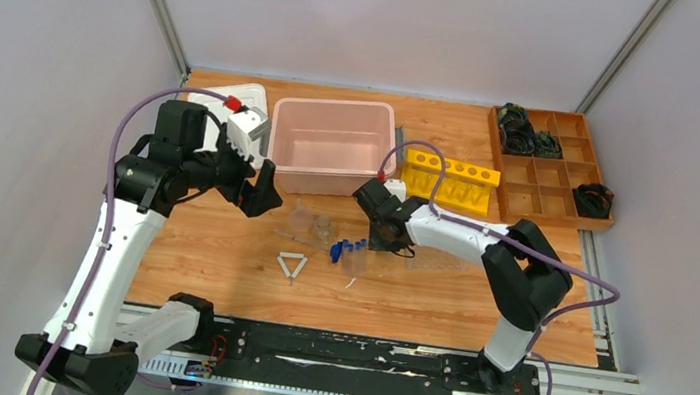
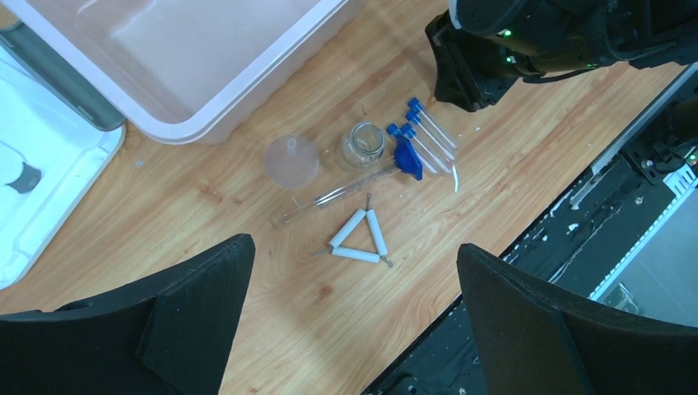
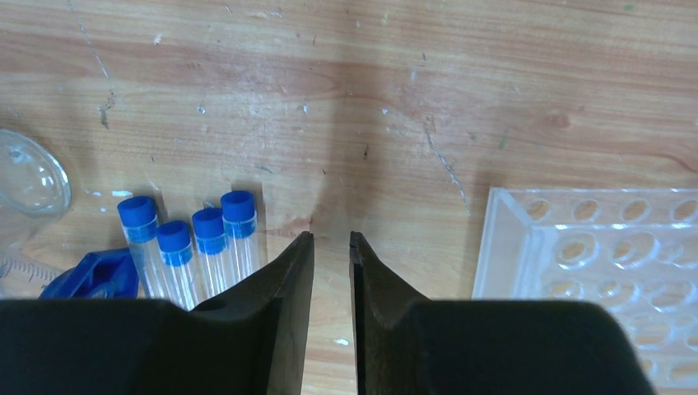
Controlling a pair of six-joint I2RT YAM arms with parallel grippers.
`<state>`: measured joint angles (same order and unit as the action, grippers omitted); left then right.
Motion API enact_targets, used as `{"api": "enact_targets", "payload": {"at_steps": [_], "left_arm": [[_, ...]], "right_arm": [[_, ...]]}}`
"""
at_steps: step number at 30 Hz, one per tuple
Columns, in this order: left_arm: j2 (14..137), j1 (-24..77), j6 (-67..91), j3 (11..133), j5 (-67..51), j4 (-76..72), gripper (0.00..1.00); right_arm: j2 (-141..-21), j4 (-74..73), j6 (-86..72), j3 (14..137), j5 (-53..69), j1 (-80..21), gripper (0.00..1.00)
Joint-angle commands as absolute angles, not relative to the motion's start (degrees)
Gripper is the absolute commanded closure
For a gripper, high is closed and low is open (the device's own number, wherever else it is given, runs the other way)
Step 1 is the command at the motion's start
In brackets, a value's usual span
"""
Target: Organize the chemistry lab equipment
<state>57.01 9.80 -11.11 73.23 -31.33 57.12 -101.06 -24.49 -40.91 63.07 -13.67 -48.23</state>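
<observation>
Left gripper (image 1: 262,197): jaws wide apart, holding nothing. It hangs over the table (image 1: 206,271), close to the pink tub (image 1: 335,105).
Left fingers (image 2: 206,304): two black pads, one on each side of the wrist view, with the lab things lying on the wood beneath.
Right gripper (image 3: 332,240): jaws almost together, with just a thin gap and nothing in it. It is low over bare wood.
Blue-capped tubes (image 3: 208,247): four, lying side by side on the table, just beside the right gripper.
Clear tube tray (image 3: 502,247): flat on the table on the other side of the right gripper, with rows of round holes.
Clear funnel (image 2: 290,160): on the table near the pink tub.
Small glass jar (image 2: 365,144): just beside the funnel, near the blue caps.
Long clear tube (image 2: 329,196): lying down, between the clear things and the triangle.
White triangle frame (image 2: 355,255): flat on the table, near the long tube.
Yellow rack (image 1: 449,175): at the back, beside the pink tub.
</observation>
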Motion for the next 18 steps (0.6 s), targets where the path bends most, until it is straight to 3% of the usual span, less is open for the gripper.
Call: {"api": "enact_targets", "payload": {"at_steps": [1, 9, 18], "left_arm": [[57.97, 9.32, -11.1, 75.31, -32.43, 57.13, 0.0], [57.31, 9.32, -10.98, 75.55, -32.27, 57.13, 0.0], [56.42, 9.32, -11.6, 74.94, -31.9, 57.11, 0.0]], "right_arm": [[-95.64, -26.96, -41.06, 63.11, -16.61, -48.86, 0.72], [-98.22, -26.55, -40.79, 66.44, -12.55, -49.31, 0.63], [-102.34, -25.37, -41.87, 66.09, -11.67, -50.1, 0.67]]}}
